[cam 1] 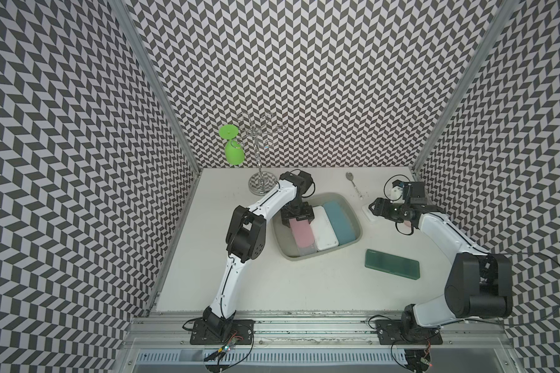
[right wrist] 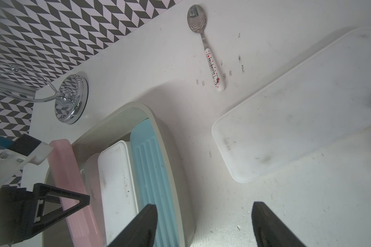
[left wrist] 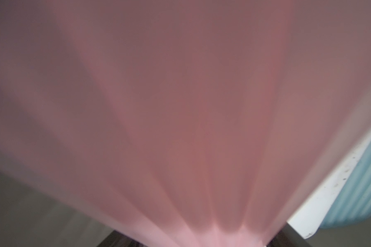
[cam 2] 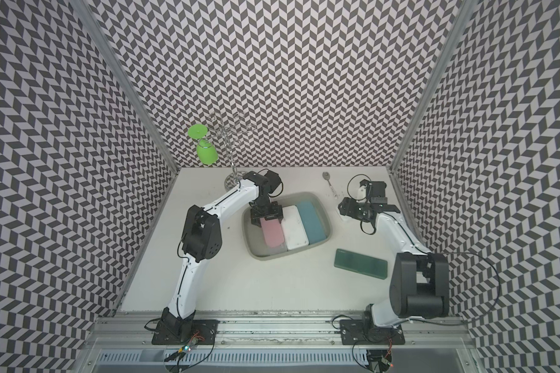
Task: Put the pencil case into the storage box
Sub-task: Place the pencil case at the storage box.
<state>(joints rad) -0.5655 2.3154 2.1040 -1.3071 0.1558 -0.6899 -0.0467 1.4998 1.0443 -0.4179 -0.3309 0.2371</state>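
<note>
Now pink pencil case [cam 1: 301,234] in left end effector [cam 1: 298,222].

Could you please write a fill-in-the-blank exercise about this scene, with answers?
The left gripper grips the ___ pencil case.
In the storage box, the white case lies ___ the pencil case and the blue case.
The ___ glass hangs on the metal rack.
The right gripper is ___, not shut.
Answers: pink, between, green, open.

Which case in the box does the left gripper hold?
The pink case, clamped at its far end by the left gripper; the white case and blue case beside it lie free.
</note>
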